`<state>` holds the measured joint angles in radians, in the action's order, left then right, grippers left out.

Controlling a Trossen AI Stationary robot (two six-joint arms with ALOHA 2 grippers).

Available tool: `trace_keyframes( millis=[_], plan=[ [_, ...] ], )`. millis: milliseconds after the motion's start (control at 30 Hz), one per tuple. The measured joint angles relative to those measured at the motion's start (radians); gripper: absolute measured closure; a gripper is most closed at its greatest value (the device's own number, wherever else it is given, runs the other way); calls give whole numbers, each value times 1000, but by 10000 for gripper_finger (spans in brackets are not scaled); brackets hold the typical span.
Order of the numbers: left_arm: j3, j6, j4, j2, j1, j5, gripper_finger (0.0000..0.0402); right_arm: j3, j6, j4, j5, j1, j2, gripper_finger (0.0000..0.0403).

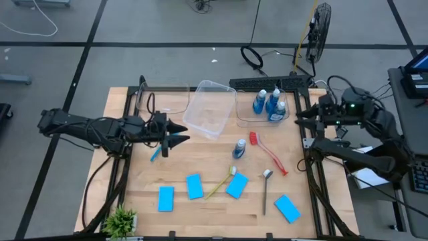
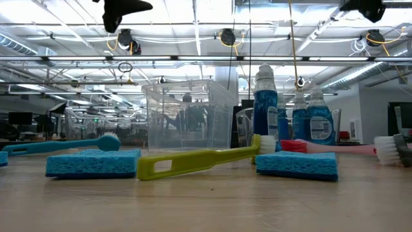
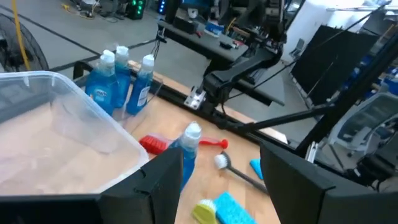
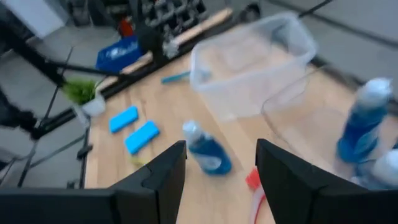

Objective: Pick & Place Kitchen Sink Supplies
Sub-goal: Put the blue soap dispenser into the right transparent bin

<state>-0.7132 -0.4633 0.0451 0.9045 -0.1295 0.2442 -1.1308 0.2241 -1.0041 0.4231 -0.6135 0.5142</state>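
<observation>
A pale wooden surface (image 1: 200,207) sits in a black frame on a grey floor, with a wide workshop hall of ceiling lights and racks behind it in the low view. At the back stand three clear tubs: one on the left (image 1: 164,100), a tilted one in the middle (image 1: 208,107), and one on the right (image 1: 264,100) holding three bottles of blue liquid (image 1: 269,104). A fourth bottle (image 1: 239,148) stands alone on the wood just in front of the middle tub, with the red brush (image 1: 267,152) lying beside it and running toward the right edge. Nearer the front, the yellow brush (image 1: 219,183) lies slanted between two blue sponges (image 1: 194,187) (image 1: 237,185); a third sponge (image 1: 166,198) lies farther left and a fourth (image 1: 287,208) near the front right. The grey brush (image 1: 265,191) lies between the yellow brush's sponge and that last one. The blue brush (image 1: 156,153) rests on the wood just below the left gripper (image 1: 180,132), which hangs above the surface left of the middle tub; its fingers (image 3: 155,186) are spread apart with nothing between them. The right gripper (image 1: 302,118) moves at the right edge beside the tub of bottles, its fingers (image 4: 165,177) likewise apart and holding nothing. A small green plant (image 1: 120,219) stands at the front left corner.
</observation>
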Motion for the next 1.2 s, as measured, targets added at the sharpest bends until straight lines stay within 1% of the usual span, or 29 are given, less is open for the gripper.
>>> trace_keyframes(
  millis=[67,100,200,367,467,600,700,800,1033,1133,1200],
  plan=[
    [0,-22,18,21,0,27,188,42,-23,4,24,0,-8,222],
    [0,-27,41,34,0,37,188,64,-29,5,18,0,-14,222],
    [0,-28,85,64,0,54,188,133,-44,25,-59,0,-46,222],
    [0,-30,148,112,-8,55,188,230,-44,127,-181,0,-129,222],
    [0,-37,171,136,-8,55,188,276,-25,205,-188,0,-194,222],
    [-39,-31,152,172,-8,55,188,324,14,237,-187,0,-279,222],
    [-110,9,92,210,-8,56,188,352,34,236,-187,0,-337,222],
    [-207,43,-27,257,-8,56,188,373,48,239,-190,0,-388,222],
    [-449,90,-300,397,-8,56,188,428,48,238,-263,0,-493,222],
    [-536,112,-383,458,-8,55,188,451,44,259,-270,0,-511,222],
    [-587,129,-404,499,-8,53,188,467,30,281,-270,0,-508,222]
  ],
)
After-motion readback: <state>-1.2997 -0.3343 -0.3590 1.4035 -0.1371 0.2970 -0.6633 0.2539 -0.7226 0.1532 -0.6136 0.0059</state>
